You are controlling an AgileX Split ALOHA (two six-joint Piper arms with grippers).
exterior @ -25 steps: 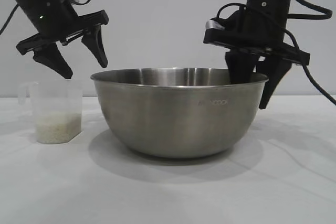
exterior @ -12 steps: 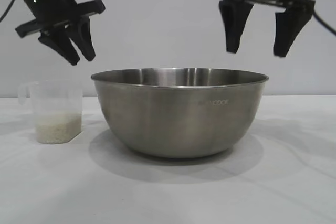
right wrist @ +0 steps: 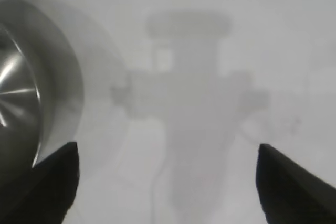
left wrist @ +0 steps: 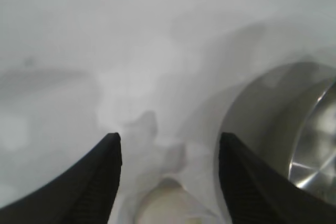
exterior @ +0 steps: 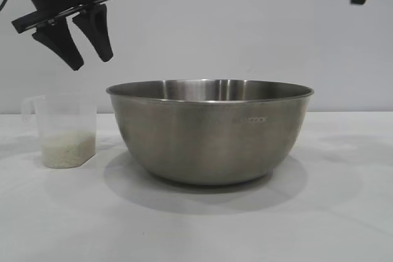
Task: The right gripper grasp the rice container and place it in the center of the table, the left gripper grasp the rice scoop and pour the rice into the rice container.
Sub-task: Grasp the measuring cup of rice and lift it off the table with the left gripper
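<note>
Bowl, steel, large, rolled rim: the rice container (exterior: 210,130), standing at mid-table (exterior: 196,225), empty as far as the wrist views show, first half of the task judged done.

Cup, frosted plastic, loop handle: the rice scoop (exterior: 61,130), upright just beside the bowl on the left arm's side, apart from it, handle turned away from the bowl. Holds a low pale layer of rice (exterior: 67,150).

Claw, black, tapered: the left gripper (exterior: 86,44), above the cup and clear of it, tilted downward, fingers parted about halfway, nothing between them. Seen from its own wrist, cup mouth below and between the two fingers (left wrist: 79,187).

Claw, black, second: the right gripper (right wrist: 168,182), high and off to the bowl's far side, only a fingertip showing at the upper edge of the exterior view. Fingers spread wide, holding nothing. Judged out of the way.

Step in hand, judged: grasp of the scoop by the left claw.
- Straight descent over the cup, one finger inside the wall, one outside, or both astride the handle.
- Closure firm but slow; thin plastic likely to flex or skid on the smooth top.
- Cup kept level on the lift, rice loose.
- Lip brought over the steel rim before any tilt.
</note>
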